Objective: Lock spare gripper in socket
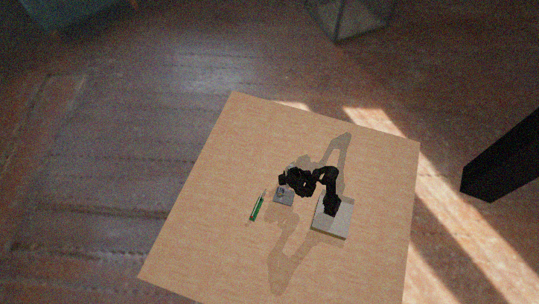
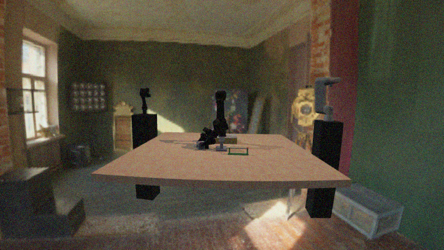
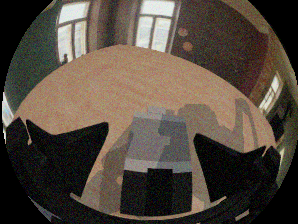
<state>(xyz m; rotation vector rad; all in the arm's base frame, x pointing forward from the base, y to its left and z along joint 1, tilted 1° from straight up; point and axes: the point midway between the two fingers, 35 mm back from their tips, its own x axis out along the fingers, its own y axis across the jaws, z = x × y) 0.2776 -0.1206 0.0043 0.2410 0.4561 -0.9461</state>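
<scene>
My gripper (image 3: 153, 133) (image 2: 203, 143) is wide open and low over the spare gripper (image 3: 150, 145). The spare gripper, grey with black parts, lies on the table between my spread fingers, with nothing clamped. The arm mostly hides it in the top and exterior views. The mount (image 1: 285, 200) (image 2: 221, 149) is a grey plate with an upright socket (image 2: 221, 141), beside my gripper. A low green stand (image 1: 257, 209) (image 2: 238, 154) is beyond the mount. A thin pale rod, which looks like the lock pin, lies along its top. The socket's inside is too small to make out.
The wooden table (image 1: 211, 241) (image 2: 186, 167) carries everything. The arm's base stands on a pale raised slab (image 1: 339, 224) with the arm reaching over from it. Black pedestals (image 2: 144, 127) (image 2: 325, 143) stand beyond the table's sides. Shadows of the arm fall across the table.
</scene>
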